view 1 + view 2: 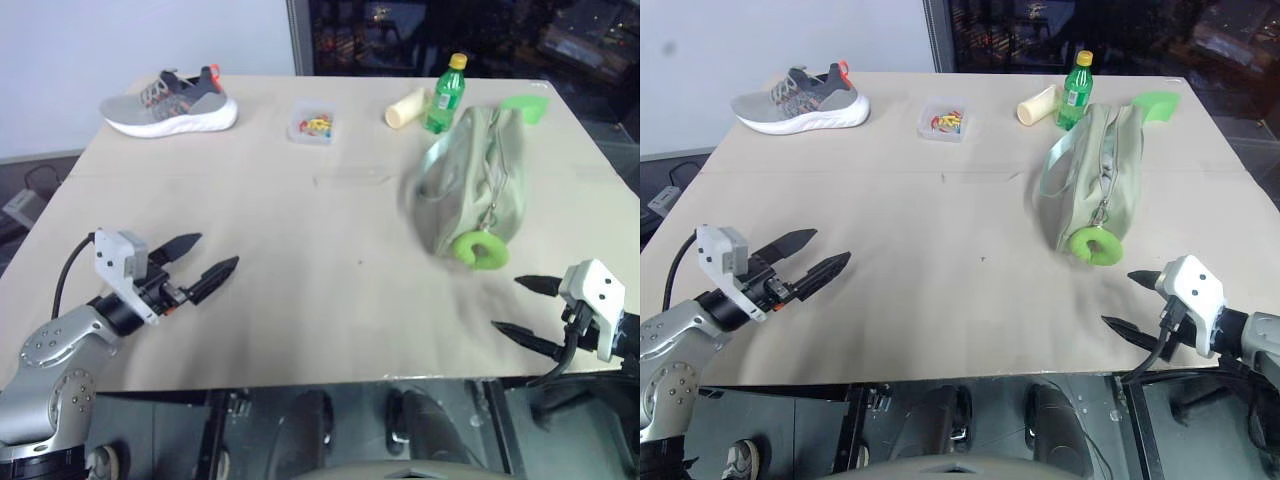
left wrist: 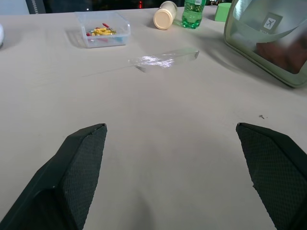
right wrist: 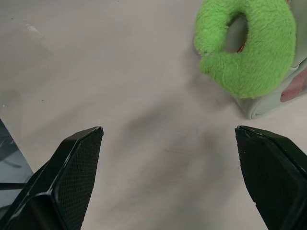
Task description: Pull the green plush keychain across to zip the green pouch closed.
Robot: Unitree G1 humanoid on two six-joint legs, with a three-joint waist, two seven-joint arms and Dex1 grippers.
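The pale green pouch (image 1: 470, 180) lies on the right side of the table, one end toward me. The lime-green plush keychain (image 1: 481, 250) hangs at that near end, resting on the table; the right wrist view shows the fuzzy ring (image 3: 249, 45) close up. My right gripper (image 1: 522, 306) hovers open at the table's front right edge, a short way in front of the keychain and apart from it. Over the front left of the table my left gripper (image 1: 205, 258) is open, far from the pouch. Reddish contents show through the pouch's clear window (image 2: 283, 50).
At the back stand a green bottle with a yellow cap (image 1: 445, 96), a cream cylinder on its side (image 1: 404, 107), a bright green wedge (image 1: 526, 105), a clear box of small coloured pieces (image 1: 312, 125) and a grey sneaker (image 1: 168, 102). A clear strip (image 2: 163, 58) lies mid-table.
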